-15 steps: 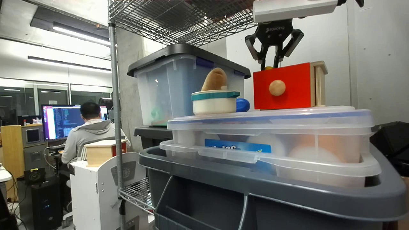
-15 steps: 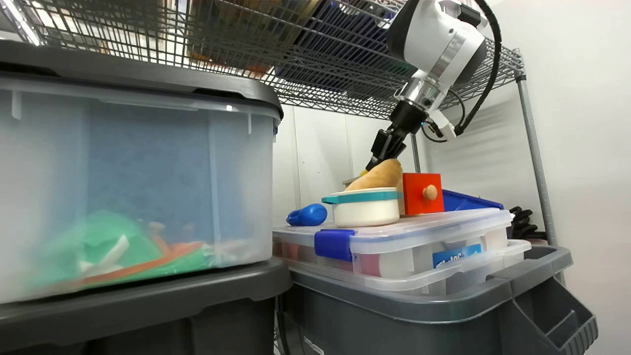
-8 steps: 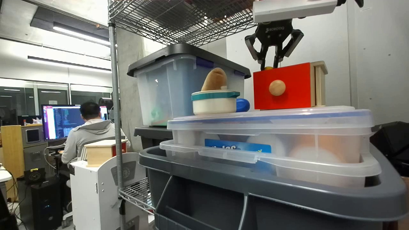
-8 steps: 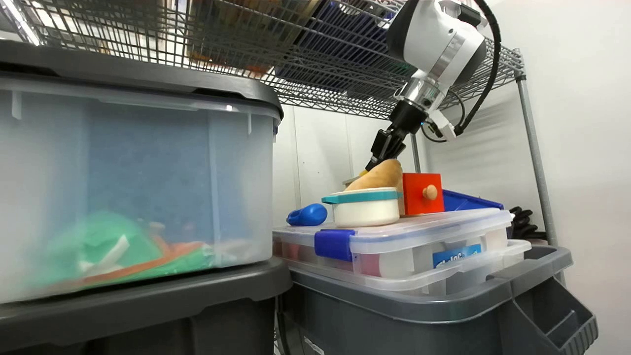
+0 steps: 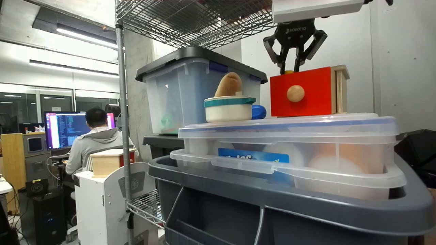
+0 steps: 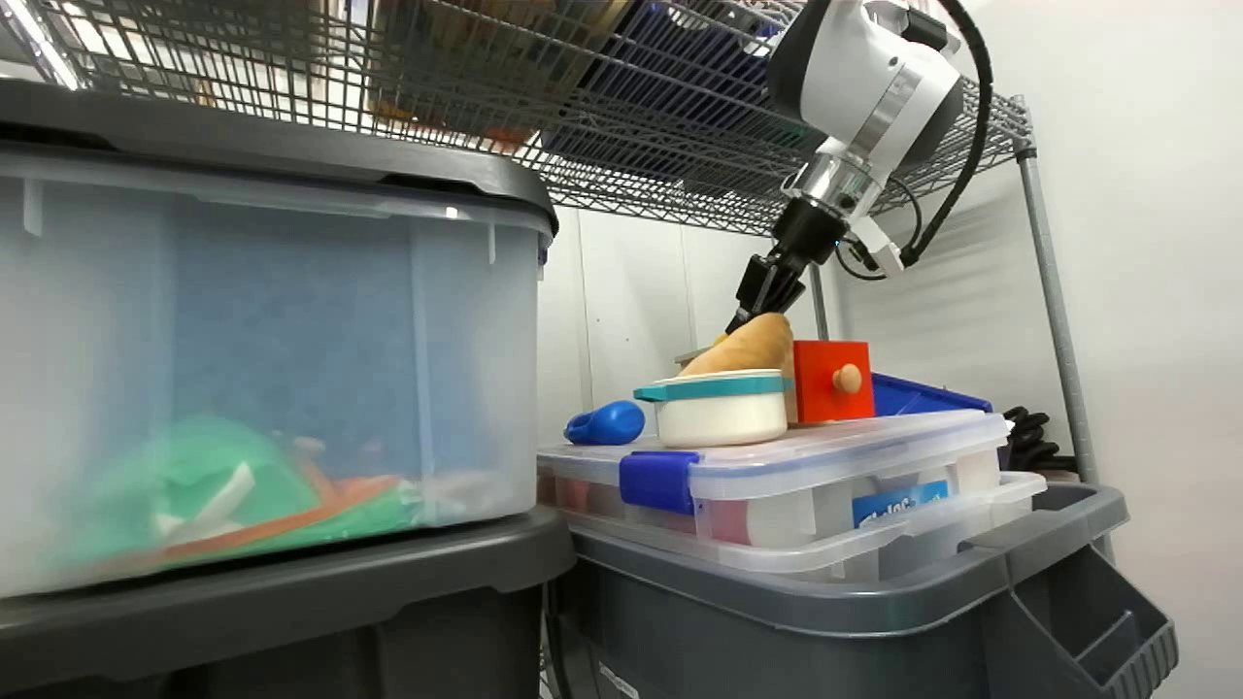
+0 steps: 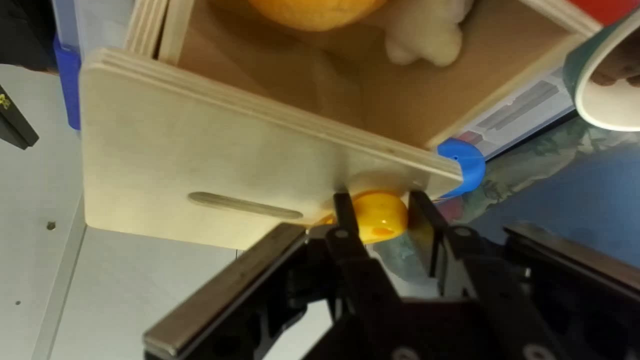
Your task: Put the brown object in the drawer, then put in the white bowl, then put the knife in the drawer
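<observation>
Tool (image 5: 289,72) is on the move: slightly further right in both exterior views than a moment ago, yellow piece (image 7: 381,217) going with it. So tool reads narrow, holding yellow piece, jaws against both its sides. Drawer (image 5: 315,90), bowl (image 5: 228,112) and brown lump (image 5: 230,84) don't shift.

Task-wise: brown lump stands tilted in bowl, not in drawer; bowl is outside, near drawer. Drawer is open, with orange ball (image 7: 317,12) and cream thing (image 7: 425,32) inside. No knife blade visible; yellow piece might be its handle, can't confirm. If so, my guess is last step, carry just starting.

In the way: top board (image 7: 200,155), which lies between yellow piece and drawer opening. Can't tell whether they touch. Next move probably wants a little lift, then across past board edge before letting go. Orange ball and cream thing eat drop room, so it may land on them. Wire shelf (image 5: 204,23) overhead likely caps lift height.

Around: blue piece (image 6: 609,424) just beside bowl, both on top of clear tub (image 6: 845,466); drawer's up there too. Big tub (image 6: 291,340) stands next to that stack.
</observation>
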Robot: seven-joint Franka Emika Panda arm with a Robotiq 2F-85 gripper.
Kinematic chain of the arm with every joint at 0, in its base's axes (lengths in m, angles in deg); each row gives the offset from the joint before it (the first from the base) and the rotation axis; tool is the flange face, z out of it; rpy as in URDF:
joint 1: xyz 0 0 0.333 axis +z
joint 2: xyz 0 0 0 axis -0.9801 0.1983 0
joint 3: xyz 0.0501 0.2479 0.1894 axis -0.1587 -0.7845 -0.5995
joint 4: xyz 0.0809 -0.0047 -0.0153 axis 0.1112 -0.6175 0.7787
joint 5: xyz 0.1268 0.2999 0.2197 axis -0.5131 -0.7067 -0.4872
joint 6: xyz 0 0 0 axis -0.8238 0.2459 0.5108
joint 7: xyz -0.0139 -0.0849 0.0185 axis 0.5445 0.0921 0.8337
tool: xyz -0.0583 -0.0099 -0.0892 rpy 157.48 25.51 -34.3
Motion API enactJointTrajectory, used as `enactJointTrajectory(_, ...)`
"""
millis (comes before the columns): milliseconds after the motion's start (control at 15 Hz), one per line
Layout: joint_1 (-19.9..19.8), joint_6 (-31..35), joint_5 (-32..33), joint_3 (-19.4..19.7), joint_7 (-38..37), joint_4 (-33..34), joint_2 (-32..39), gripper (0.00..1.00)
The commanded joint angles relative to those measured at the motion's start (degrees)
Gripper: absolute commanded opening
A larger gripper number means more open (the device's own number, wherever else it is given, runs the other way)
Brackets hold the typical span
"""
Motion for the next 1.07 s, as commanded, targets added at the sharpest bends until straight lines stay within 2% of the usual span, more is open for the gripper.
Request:
enactJointTrajectory(0,-1.49,0.98,-0.51,-1.0,0.8,-2.62,-1.93,0.08)
enactJointTrajectory(467,-2.73,1.87,-0.94,-0.2,0.78,-7.47,-5.13,0.08)
enactJointTrajectory(1000,-1.93,1.6,-0.17,1.26,0.63,-17.86,-13.52,0.08)
